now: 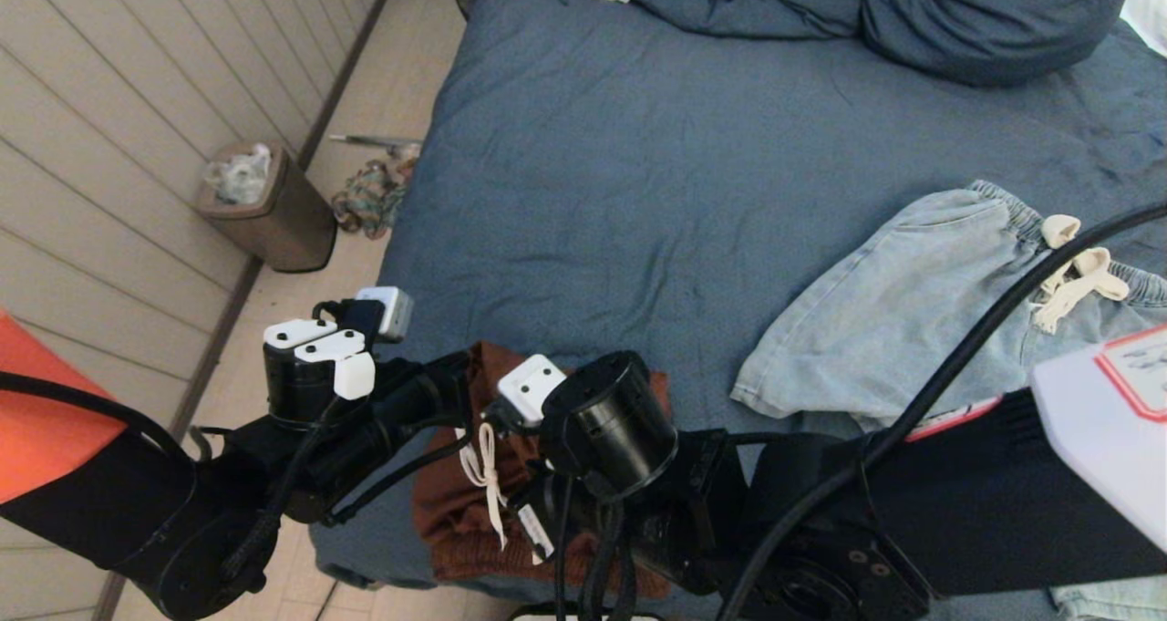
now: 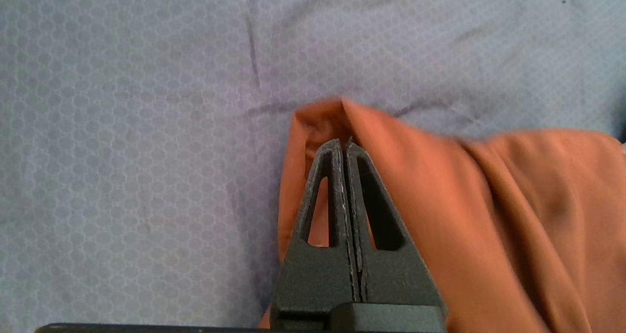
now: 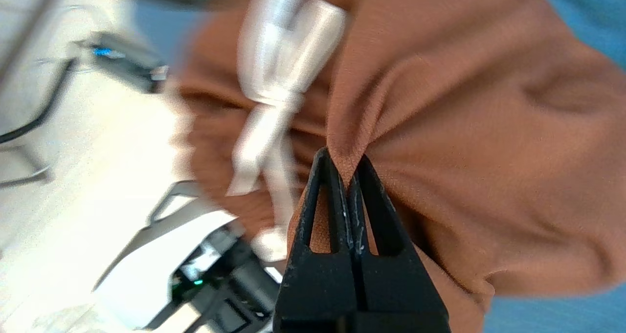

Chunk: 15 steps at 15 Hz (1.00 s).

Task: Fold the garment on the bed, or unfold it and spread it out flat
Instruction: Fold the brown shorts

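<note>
A rust-brown garment [image 1: 447, 521] with a white drawstring [image 1: 488, 475] lies bunched at the near edge of the slate-blue bed [image 1: 593, 192], mostly hidden under my two arms. In the left wrist view my left gripper [image 2: 343, 144] is shut on a raised corner of the brown garment [image 2: 464, 201], just above the bed cover [image 2: 122, 152]. In the right wrist view my right gripper [image 3: 346, 164] is shut on a pinched fold of the same garment [image 3: 464, 127], beside its drawstring [image 3: 274, 98]. Fabric puckers out from between the right fingertips.
Light-blue denim shorts [image 1: 912, 311] with a cream drawstring lie on the bed to the right. A bunched blue duvet [image 1: 912, 10] sits at the far end. On the floor to the left stand a brown waste bin [image 1: 273, 206] and a pile of clutter [image 1: 369, 197].
</note>
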### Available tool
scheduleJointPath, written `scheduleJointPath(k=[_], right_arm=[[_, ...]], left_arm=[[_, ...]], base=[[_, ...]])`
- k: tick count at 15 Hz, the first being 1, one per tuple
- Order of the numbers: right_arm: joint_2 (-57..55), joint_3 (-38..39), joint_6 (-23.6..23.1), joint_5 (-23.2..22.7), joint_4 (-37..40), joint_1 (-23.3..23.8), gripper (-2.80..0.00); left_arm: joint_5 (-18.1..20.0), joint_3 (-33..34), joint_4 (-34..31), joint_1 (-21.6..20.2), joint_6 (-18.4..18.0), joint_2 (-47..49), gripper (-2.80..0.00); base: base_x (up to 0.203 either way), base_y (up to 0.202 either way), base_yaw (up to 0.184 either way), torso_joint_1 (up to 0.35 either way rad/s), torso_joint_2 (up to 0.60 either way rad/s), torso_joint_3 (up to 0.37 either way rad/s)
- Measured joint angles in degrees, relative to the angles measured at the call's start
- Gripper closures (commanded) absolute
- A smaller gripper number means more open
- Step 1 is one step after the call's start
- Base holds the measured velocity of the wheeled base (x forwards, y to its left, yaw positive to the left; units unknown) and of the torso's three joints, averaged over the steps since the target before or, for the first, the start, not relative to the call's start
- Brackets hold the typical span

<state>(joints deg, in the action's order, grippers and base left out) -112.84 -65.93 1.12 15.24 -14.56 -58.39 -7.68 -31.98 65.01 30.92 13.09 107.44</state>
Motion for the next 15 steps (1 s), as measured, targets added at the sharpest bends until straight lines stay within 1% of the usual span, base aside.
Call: scheduleJointPath(k=[2, 4, 6, 11, 12, 15], right_arm=[[-0.05, -0.39, 0.17, 0.00, 0.04, -3.31, 0.00], [-1.30, -1.74, 0.59, -0.02, 0.04, -5.11, 0.00], [-3.22, -2.42, 0.77, -0.08, 0.01, -5.63, 0.00], [-8.81, -5.62, 1.11, -0.15, 0.04, -5.17, 0.00], [-9.84, -6.70, 1.69, -0.02, 0.01, -5.13, -2.80], [-10.93, -7.85, 3.21, 0.05, -0.02, -4.97, -2.80]], left_arm=[[0.00, 0.01, 0.00, -0.01, 0.00, -0.54, 0.00], [-0.02, 0.04, 0.00, -0.49, 0.00, -1.22, 0.00], [0.00, 0.06, 0.00, -0.68, -0.01, -1.49, 0.00], [0.02, 0.21, -0.02, -0.77, 0.00, -1.65, 0.00], [0.02, 0.21, -0.02, -0.77, 0.00, -1.67, 0.00], [0.02, 0.23, -0.02, -0.77, 0.00, -1.71, 0.00]], base=[[0.000, 0.000, 0.000, 0.000, 0.00, 0.000], [0.000, 0.000, 0.000, 0.000, 0.00, 0.000], [0.000, 0.000, 0.000, 0.000, 0.00, 0.000], [0.000, 0.000, 0.000, 0.000, 0.00, 0.000], [0.000, 0.000, 0.000, 0.000, 0.00, 0.000], [0.000, 0.000, 0.000, 0.000, 0.00, 0.000]])
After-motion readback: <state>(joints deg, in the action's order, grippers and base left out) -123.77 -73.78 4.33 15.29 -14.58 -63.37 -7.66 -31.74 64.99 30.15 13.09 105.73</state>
